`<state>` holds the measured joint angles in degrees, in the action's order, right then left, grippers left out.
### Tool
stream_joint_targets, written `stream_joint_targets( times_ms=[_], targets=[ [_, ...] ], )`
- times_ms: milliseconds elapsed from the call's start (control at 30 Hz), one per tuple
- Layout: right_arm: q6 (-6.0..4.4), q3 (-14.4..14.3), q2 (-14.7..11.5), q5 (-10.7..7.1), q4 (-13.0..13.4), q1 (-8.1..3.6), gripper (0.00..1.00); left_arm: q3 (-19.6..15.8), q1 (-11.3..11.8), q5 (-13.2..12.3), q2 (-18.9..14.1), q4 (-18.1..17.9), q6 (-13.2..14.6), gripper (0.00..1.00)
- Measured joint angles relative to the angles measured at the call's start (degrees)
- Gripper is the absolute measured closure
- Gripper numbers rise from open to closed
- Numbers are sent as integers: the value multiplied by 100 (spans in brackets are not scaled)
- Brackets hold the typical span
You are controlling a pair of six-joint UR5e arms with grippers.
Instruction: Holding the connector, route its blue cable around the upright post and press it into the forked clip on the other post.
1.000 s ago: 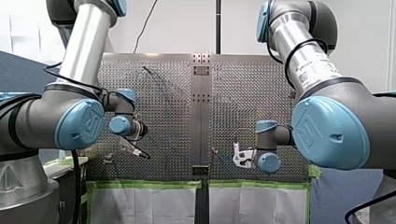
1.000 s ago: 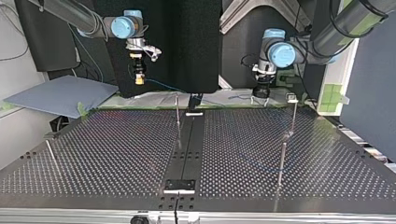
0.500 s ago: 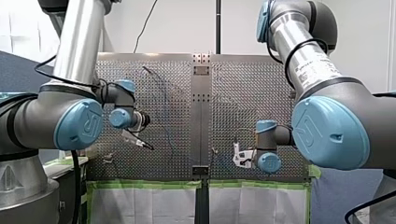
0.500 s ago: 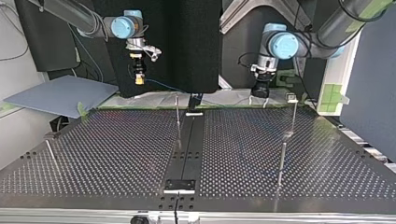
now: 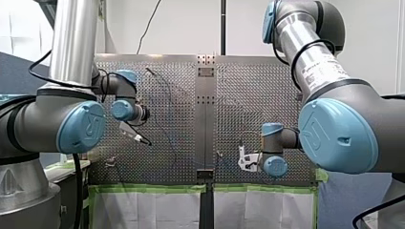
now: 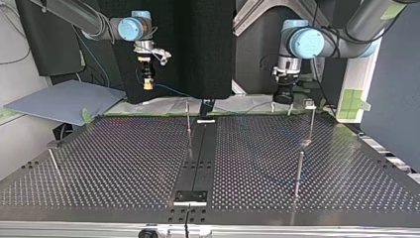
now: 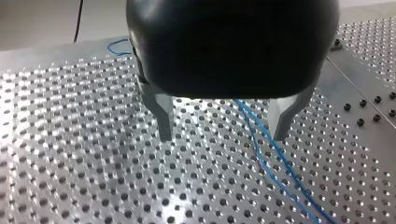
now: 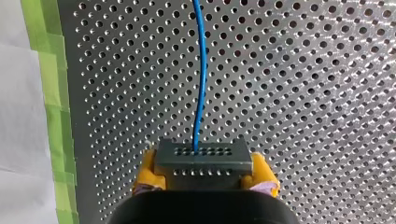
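**Two Arms, One Blue Cable: Routing Not Yet Begun**

Held square between the yellow pads of my right pincer (image 8: 205, 171): the connector (image 8: 204, 157), a flat grey block with rows of small pin holes across its face. Seen from across the table (image 6: 124, 163), raised above the far edge at the top view's left. Running straight ahead from the block's middle, the blue cable (image 8: 201, 79), thin, smooth and round in section.

Hovering over the same perforated metal sheet, my left pincer (image 7: 223, 135), black-bodied, bare metal fingers (image 7: 163, 116) spread wide with nothing between them. Just below and beside one finger, two slack strands of the cable.

Judged as the opening step: connector secured, cable neither wrapped round the upright post (image 6: 188, 119) nor seated in the forked clip (image 6: 309, 103). Taken for that clip, a small pale head on the thin rod at the top view's right, too small to read clearly.

Next, by this reading, calls for carrying the connector across so as to draw the cable round the slim steel post, taut enough not to slip off, then pressing it down into the fork. Likely to handle limply, a cable this fine.

Along the table's edge, matte green tape (image 8: 46, 70).
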<state>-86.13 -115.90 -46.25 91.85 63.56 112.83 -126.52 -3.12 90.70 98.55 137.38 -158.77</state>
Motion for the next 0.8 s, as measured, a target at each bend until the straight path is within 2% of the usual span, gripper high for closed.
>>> stream_joint_targets(
  times_ms=[367, 800],
  targets=[
    [-2, 0, 0, 0, 12, 6, 100, 66, -14, 518, -598, 597, 599, 0],
    [-8, 1, 1, 0, 26, 6, 100, 438, -47, 1212, -1293, 1293, 1294, 0]
  ],
)
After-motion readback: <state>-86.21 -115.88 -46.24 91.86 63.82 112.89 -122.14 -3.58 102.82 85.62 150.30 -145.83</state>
